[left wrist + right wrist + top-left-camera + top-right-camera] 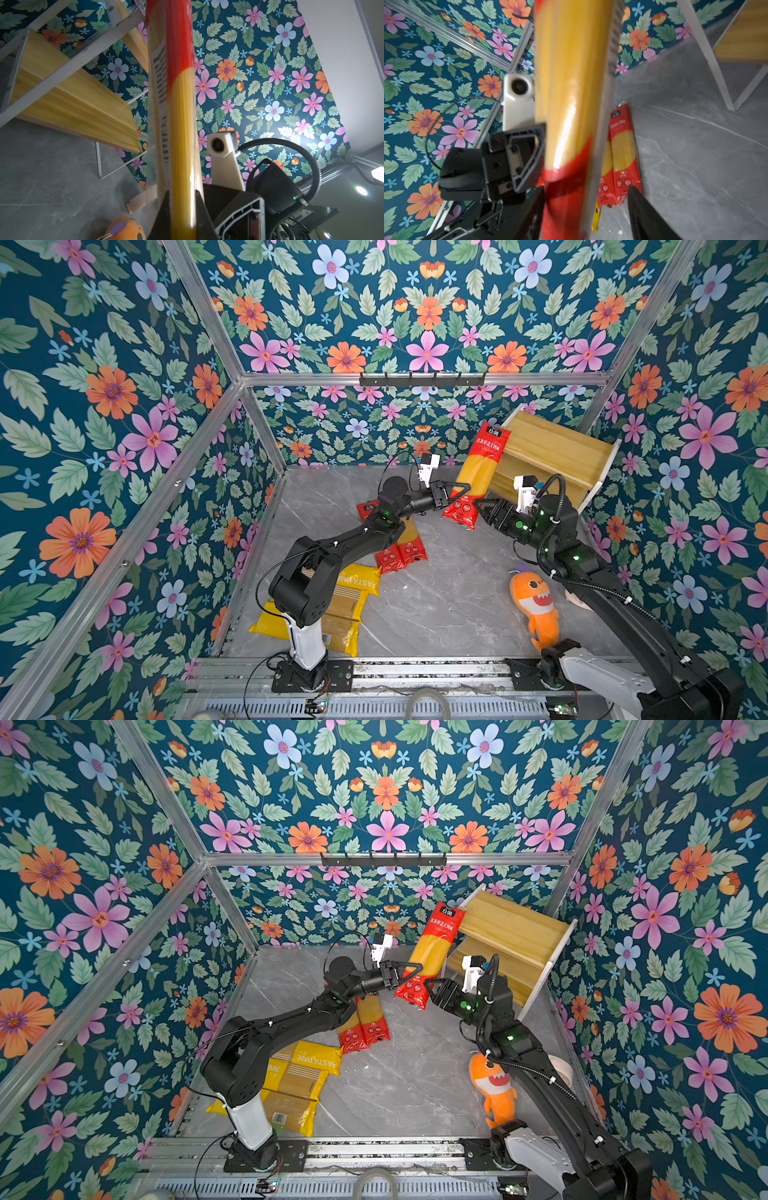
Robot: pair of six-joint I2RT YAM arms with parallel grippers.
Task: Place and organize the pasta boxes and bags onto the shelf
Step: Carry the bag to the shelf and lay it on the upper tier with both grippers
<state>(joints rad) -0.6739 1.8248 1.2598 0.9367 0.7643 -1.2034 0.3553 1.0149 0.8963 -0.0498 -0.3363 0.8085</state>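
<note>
A red pasta bag [478, 472] [432, 952] with a clear middle hangs tilted in the air, its top end against the shelf [548, 448] [507, 928]. My left gripper [461, 489] [182, 199] is shut on its clear middle [182, 124]. My right gripper [478, 506] [586, 189] is open around the bag's lower red end [571, 83], with a gap at one finger. Two more red bags [401, 551] [623, 145] lie on the table under the left arm. Yellow PASTATIME bags [349, 601] [299, 1077] are stacked at the front left.
An orange plush shark [536, 605] [496, 1090] lies on the grey table beside the right arm. A black hook rail [422, 379] hangs on the back wall left of the shelf. Floral walls close in three sides.
</note>
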